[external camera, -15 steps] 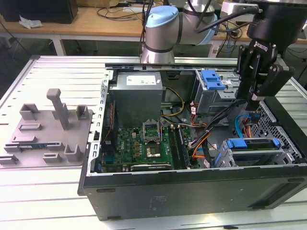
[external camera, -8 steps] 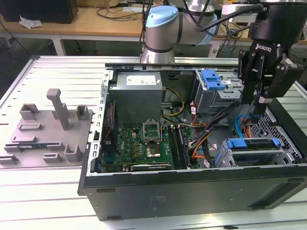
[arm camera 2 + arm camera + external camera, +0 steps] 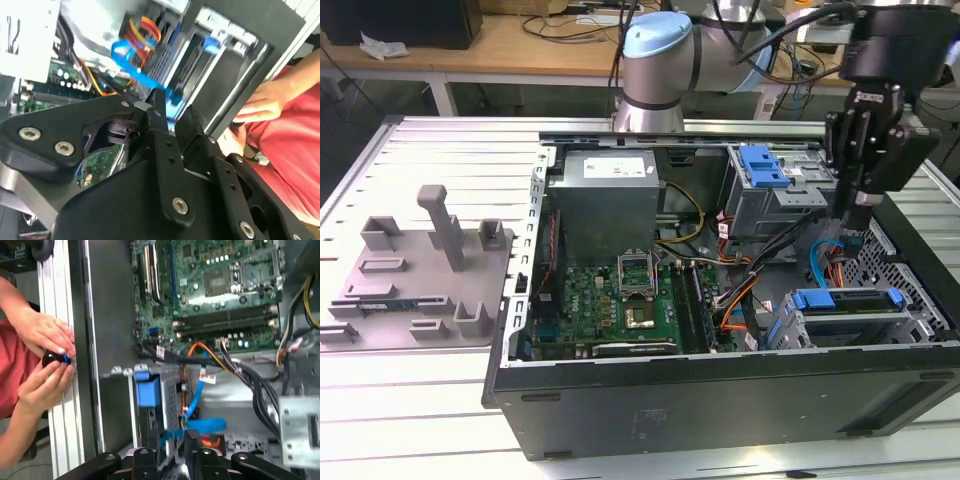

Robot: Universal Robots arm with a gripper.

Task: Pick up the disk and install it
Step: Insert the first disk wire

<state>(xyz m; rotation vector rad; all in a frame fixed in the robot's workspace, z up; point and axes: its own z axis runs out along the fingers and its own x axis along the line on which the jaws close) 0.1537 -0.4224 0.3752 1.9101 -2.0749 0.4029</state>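
The disk [image 3: 845,300], silver inside a bright blue bracket, lies in the drive bay at the near corner of the open computer case [image 3: 720,400], on the exterior view's right. In the first wrist view the disk's blue bracket [image 3: 148,392] sits edge-on in that bay. My gripper [image 3: 860,215] hangs above the bay, a little behind the disk, apart from it. Its fingers [image 3: 159,100] stand slightly apart with nothing between them, and a blue flat cable [image 3: 200,425] runs just beyond the gripper [image 3: 171,442].
A grey power supply [image 3: 610,200] and green motherboard [image 3: 610,300] take up the case's middle. A small blue latch [image 3: 763,165] tops the rear drive cage. A grey fixture plate [image 3: 420,270] lies at the exterior view's left. A person's hands [image 3: 45,355] rest beside the case wall.
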